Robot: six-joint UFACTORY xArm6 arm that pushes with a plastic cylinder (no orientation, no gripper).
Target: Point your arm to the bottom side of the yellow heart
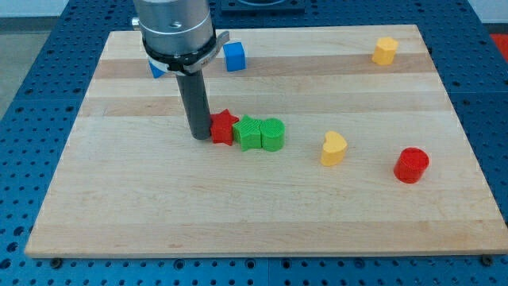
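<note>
Contact was the state at my tip (200, 137): the lower end of the straight dark rod stood on the pale wooden table (143, 214) and pressed against the view's left side of the red star-shaped block (223, 127). As an end effector the rod had no jaws to part or close, so it clamped on nothing. Above it, the grey cylindrical housing of the arm (175, 28) filled the view's top left and partly hid a blue block (157, 68), whose shape could not be made out. Touching the red star on the view's right sat a green star-like block (249, 132), and against that a second green block with a rounded outline (272, 134), the three forming a short row. A blue cube-shaped block (234, 56) lay near the housing toward the view's top. The yellow heart-shaped block (333, 148) rested well apart from my tip, to the view's right of the row and slightly lower. Farther right stood a red cylindrical block (411, 164), and a yellow block of unclear shape (385, 50) sat near the table's top right corner.
</note>
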